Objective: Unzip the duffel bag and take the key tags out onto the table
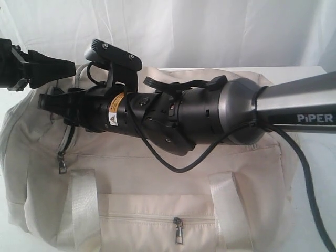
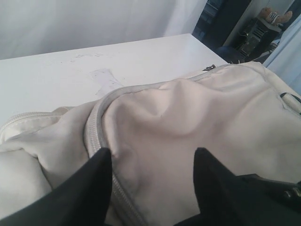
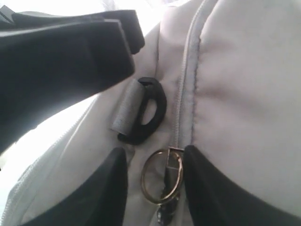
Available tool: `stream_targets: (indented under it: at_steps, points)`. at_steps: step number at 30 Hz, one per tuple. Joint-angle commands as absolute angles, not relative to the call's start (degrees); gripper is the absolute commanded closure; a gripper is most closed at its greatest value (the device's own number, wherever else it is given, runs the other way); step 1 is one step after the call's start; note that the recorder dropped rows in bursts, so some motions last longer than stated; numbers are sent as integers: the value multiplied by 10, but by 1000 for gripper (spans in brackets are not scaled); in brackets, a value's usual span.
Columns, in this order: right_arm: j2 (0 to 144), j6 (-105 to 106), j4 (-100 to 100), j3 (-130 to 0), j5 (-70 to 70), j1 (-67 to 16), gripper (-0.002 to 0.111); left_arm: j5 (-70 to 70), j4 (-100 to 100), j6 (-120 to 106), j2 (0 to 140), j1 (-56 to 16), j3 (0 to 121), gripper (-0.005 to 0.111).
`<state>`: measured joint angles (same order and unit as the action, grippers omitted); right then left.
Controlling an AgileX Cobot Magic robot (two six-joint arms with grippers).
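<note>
The big cream cloth duffel bag [image 1: 157,178] fills the near side of the wide white counter [image 2: 141,56]. Its grey zip [image 2: 94,127] is open at the bag's left end, with a dark gap above the puller. The long black and silver right arm [image 1: 210,113] lies across the bag's top and blocks the way down. At the bag's left end the right gripper [image 3: 154,150] and left gripper [image 2: 153,153] are close, with little room between. A black plastic loop [image 3: 159,101] on a grey strap sits just beside the right gripper. Behind the bag the counter is open.
</note>
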<state>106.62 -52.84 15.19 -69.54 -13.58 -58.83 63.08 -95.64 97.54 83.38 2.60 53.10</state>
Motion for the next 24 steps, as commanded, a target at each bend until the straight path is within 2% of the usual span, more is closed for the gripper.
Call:
stream_targets:
  at_steps: [1, 6, 11, 24]
  points:
    - [1067, -529, 153, -699, -135, -589, 83, 634, -951, 974, 827, 27, 534, 51]
    - [1067, -528, 153, -699, -133, -589, 99, 634, -951, 974, 827, 27, 534, 51]
    - [1067, -528, 153, -699, -133, -589, 108, 636, -951, 974, 827, 27, 534, 51]
    - [1035, -399, 154, -701, -153, -587, 108, 649, -964, 974, 827, 27, 534, 51]
